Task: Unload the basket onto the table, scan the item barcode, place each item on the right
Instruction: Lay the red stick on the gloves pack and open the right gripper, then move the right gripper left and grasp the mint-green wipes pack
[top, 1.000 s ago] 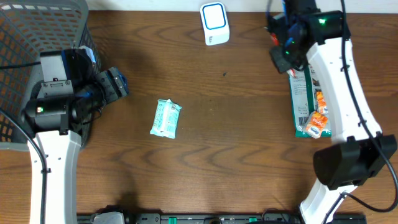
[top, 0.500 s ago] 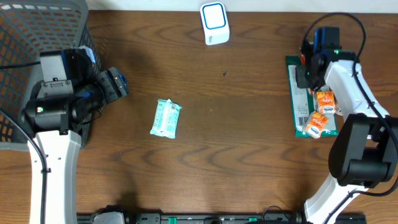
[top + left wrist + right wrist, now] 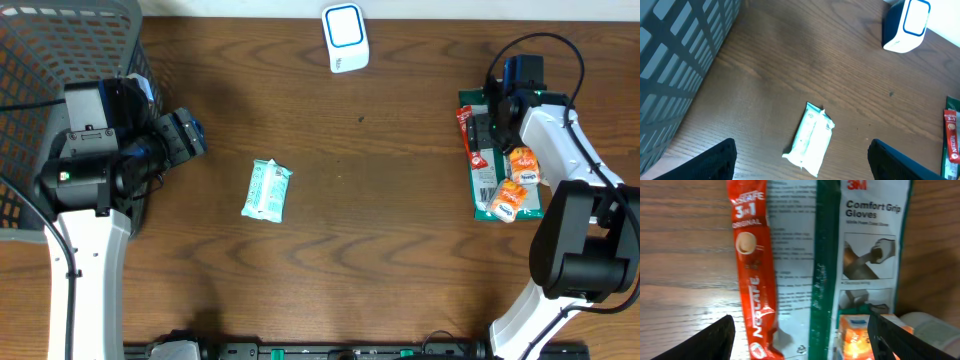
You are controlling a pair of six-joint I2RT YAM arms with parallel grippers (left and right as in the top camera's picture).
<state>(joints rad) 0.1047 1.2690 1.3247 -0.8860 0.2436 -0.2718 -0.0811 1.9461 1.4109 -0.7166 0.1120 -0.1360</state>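
Note:
The white and blue barcode scanner [image 3: 345,38] stands at the table's far edge, also visible in the left wrist view [image 3: 905,25]. A red Nescafe coffee stick [image 3: 466,135] [image 3: 754,270] lies flat on the left part of a green and white glove pack [image 3: 488,165] [image 3: 860,255]. Just above them my right gripper [image 3: 487,122] [image 3: 800,345] hangs open, holding nothing. A teal and white packet [image 3: 267,190] [image 3: 810,140] lies mid-table. My left gripper [image 3: 187,135] [image 3: 802,160] is open to the packet's left, well above the wood.
A grey mesh basket [image 3: 60,60] [image 3: 680,60] fills the far left corner beside the left arm. Orange packets [image 3: 512,190] [image 3: 860,335] rest on the near end of the glove pack. Bare wood lies between the teal packet and the glove pack.
The right gripper came from near the scanner down to the glove pack, opened, and let go of the red coffee stick, which now lies on the pack. The left arm stayed still.

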